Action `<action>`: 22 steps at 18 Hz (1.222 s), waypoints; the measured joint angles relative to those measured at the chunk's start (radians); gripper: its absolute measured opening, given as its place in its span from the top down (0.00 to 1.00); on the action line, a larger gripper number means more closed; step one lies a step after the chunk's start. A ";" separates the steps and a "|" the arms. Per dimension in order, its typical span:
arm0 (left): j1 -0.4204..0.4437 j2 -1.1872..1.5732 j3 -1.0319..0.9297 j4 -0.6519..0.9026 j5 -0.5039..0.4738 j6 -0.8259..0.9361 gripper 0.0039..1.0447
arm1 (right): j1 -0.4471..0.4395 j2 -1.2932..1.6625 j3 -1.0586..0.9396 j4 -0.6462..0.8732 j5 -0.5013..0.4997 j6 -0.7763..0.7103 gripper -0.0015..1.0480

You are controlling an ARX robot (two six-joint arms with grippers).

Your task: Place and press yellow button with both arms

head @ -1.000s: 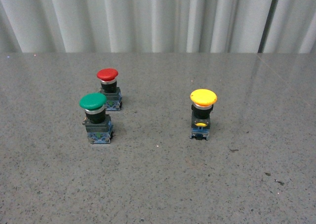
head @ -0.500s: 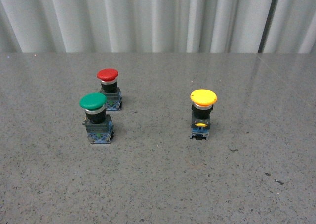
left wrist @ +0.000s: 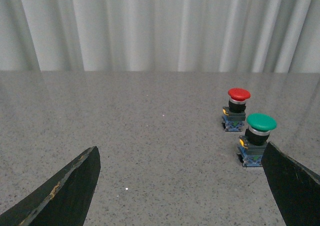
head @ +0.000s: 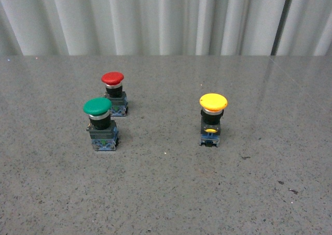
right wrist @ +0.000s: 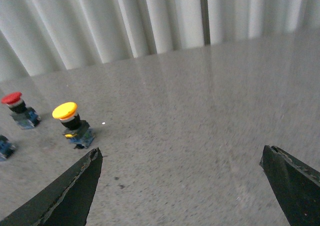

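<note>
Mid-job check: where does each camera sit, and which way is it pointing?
Front view: on the body, facing ahead; yellow button, green button, red button on the table, no arm visible.
Left wrist view: past the open left gripper toward green and red.
Right wrist view: past the open right gripper toward yellow and red.
Shared: the red button shows in all three.

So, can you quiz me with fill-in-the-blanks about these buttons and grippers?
In the front view, the yellow button stands to the ____ of the other two. The red button stands ____ from the robot than the green button. The left gripper and right gripper are both ____.
Missing words: right; farther; open.
</note>
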 joint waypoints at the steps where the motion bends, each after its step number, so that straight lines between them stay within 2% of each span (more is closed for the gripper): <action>1: 0.000 0.000 0.000 0.000 0.000 0.000 0.06 | -0.032 0.060 0.032 0.002 -0.058 0.134 0.06; 2: 0.000 0.000 0.000 0.000 0.001 0.000 0.06 | -0.068 0.101 0.093 0.021 -0.119 0.260 0.06; 3: 0.000 0.000 0.000 0.000 0.000 0.000 0.06 | -0.100 0.137 0.160 0.059 -0.159 0.305 0.06; 4: 0.000 0.000 0.000 0.000 0.000 0.000 0.06 | -0.117 0.224 0.239 0.160 -0.189 0.324 0.06; 5: 0.000 0.000 0.000 0.000 0.000 0.000 0.06 | -0.100 0.329 0.307 0.244 -0.193 0.325 0.06; 7: 0.000 0.000 0.000 0.000 0.000 0.000 0.06 | -0.002 0.553 0.424 0.356 -0.150 0.287 0.06; 9: 0.000 0.000 0.000 0.000 0.000 0.000 0.06 | 0.134 0.768 0.540 0.438 -0.087 0.213 0.06; 10: 0.000 0.000 0.000 0.000 0.000 0.000 0.06 | 0.238 0.972 0.649 0.469 -0.038 0.184 0.06; 15: 0.000 0.000 0.000 0.000 0.000 0.000 0.06 | 0.366 1.290 0.762 0.448 0.033 0.129 0.06; 19: 0.000 0.000 0.000 0.000 0.000 0.000 0.06 | 0.450 1.417 0.826 0.428 0.092 0.098 0.07; 20: 0.000 0.000 0.000 0.000 0.000 0.000 0.06 | 0.469 1.440 0.831 0.427 0.102 0.097 0.11; 22: 0.000 0.000 0.000 0.000 0.000 0.000 0.06 | 0.507 1.470 0.835 0.416 0.126 0.090 0.30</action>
